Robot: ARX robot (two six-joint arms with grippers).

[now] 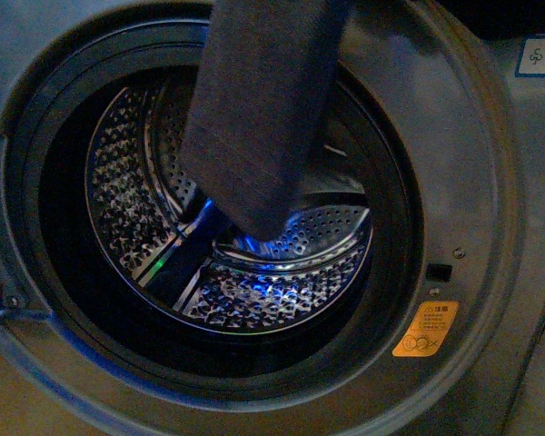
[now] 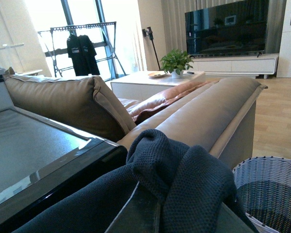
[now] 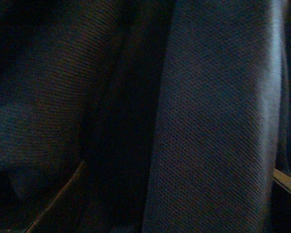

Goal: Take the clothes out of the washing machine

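The clothes (image 1: 259, 109) are matt heathered knit, while the washing machine (image 1: 490, 163) drum (image 1: 272, 300) is shiny perforated steel.

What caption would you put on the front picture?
A grey cloth dangles before the washing machine and its open steel drum.

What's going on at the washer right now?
The washer stands open, and a grey cloth hangs from above in front of the drum. No other clothes show inside. In the left wrist view a dark knit garment is draped right in front of the camera, with a woven basket by the sofa. Close-up fabric fills the right wrist view. What holds each piece cannot be seen.
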